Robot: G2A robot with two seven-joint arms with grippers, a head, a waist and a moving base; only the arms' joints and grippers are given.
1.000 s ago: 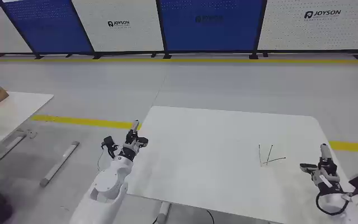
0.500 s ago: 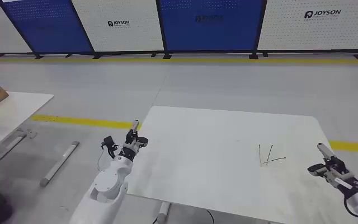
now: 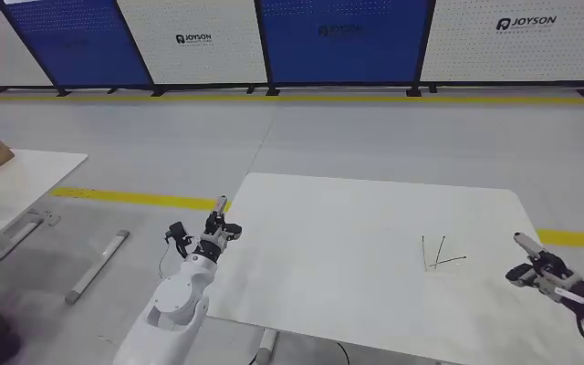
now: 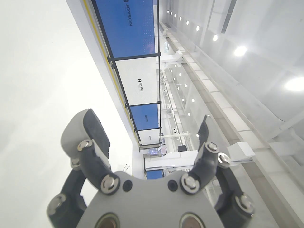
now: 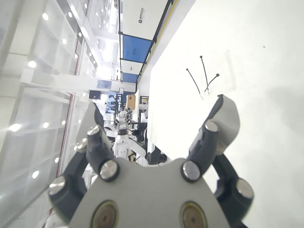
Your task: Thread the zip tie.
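nothing threaded yet: the zip ties point(image 3: 438, 254), apparently three, lie loose toward four o'clock on the surface point(image 3: 347, 255). left hand point(image 4: 152, 129) at nine o'clock and right hand point(image 5: 156, 105) near them both gape wide, empty.

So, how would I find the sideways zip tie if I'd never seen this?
Start at the white table and go to its right half, where three thin black zip ties fan out. The sideways zip tie points toward the right gripper; the other two point to the far edge.
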